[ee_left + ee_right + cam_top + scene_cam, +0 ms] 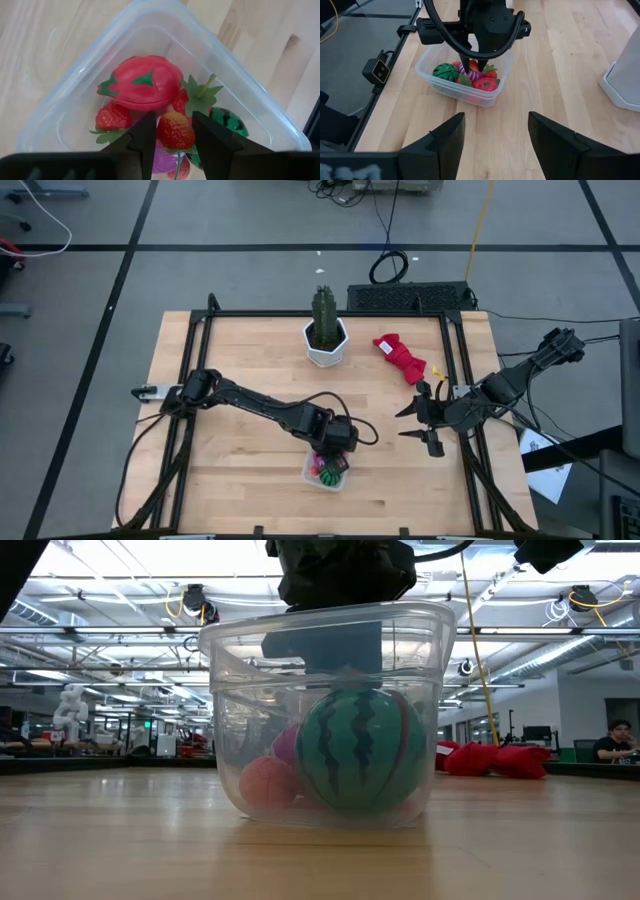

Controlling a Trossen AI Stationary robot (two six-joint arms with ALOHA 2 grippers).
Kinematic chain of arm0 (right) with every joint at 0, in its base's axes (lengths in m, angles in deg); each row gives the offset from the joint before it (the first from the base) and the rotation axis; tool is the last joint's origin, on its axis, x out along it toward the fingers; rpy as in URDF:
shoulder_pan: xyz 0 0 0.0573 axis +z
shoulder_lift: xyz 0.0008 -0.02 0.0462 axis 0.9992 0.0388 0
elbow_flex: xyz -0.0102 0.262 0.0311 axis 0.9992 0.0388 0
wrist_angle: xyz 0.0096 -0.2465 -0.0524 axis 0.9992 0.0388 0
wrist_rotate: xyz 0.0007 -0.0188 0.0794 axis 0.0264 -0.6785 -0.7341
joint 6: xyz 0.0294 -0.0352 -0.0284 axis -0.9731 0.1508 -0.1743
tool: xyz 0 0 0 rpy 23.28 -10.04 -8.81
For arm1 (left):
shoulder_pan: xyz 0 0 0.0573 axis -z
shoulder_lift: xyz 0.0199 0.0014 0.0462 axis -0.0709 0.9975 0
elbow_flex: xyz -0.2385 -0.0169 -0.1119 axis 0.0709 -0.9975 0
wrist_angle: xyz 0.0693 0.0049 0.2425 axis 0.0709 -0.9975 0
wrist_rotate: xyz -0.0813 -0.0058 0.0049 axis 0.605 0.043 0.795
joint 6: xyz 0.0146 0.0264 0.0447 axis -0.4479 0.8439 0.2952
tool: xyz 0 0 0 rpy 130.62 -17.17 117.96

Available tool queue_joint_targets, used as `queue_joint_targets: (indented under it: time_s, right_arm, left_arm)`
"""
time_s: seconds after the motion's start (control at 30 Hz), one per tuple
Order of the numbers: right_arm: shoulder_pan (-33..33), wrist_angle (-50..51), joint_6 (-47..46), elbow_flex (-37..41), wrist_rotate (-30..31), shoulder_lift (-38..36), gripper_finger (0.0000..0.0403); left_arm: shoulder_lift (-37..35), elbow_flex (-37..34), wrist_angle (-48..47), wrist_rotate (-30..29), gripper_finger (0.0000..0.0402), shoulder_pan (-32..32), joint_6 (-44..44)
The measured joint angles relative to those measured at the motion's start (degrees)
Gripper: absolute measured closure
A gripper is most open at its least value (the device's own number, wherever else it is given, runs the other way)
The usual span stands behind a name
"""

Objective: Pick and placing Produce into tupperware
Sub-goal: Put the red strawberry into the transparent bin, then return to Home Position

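As the left claw (pixel 171 145) is hanging over the tupperware (pixel 326 476) near the front edge of the table (pixel 240 350), its two dark fingers (pixel 145 140) are pinching a small red strawberry (pixel 175 131) between them, nearly closed on it; the piece is sitting just above the produce already lying inside: a larger red piece (pixel 142 81) with green markings, a second strawberry (pixel 112 117), a green striped ball (pixel 227 120) and a purple piece (pixel 164 162) mostly hidden beneath. The step in hand appears to be the release; doing it well likely means keeping the claw centred over the container, lowering only until the strawberry is clearing the rim, then parting the fingers gently so the piece is dropping onto the pile rather than bouncing over the clear wall. In the high view the tupperware is lying with its long axis running roughly towards and away from the table's front edge, slightly skewed, open side up; the held strawberry's leafy end is pointing down. The right claw (pixel 496 134) is waiting well apart at the table's right side, fingers parted and holding nothing.
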Motion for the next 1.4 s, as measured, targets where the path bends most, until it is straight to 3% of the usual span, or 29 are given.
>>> queue_joint_targets:
  time_s: [0.27,0.63,0.9,1.13,1.4]
  right_arm:
    - [0.00,0.00,0.00,0.00,0.01,0.00,0.0193]
    - [0.00,0.00,0.00,0.00,0.01,0.00,0.0193]
    - [0.00,0.02,0.00,0.02,0.01,0.00,0.0193]
    - [0.53,-0.06,0.00,0.23,-0.09,0.00,0.0193]
    - [5.42,-2.21,-0.85,2.77,0.60,-0.22,0.0193]
  left_arm:
    - [0.00,0.00,0.02,0.28,0.0269,0.46,0.61]
    - [0.02,0.00,1.51,-1.06,0.0168,0.46,1.10]
    - [-6.07,-0.11,0.77,-0.73,0.0142,1.20,0.52]
    - [-16.84,-0.06,-5.17,-12.05,0.0140,6.75,-2.99]
    - [-21.26,-0.02,-17.84,-42.26,0.0140,21.48,-15.48]
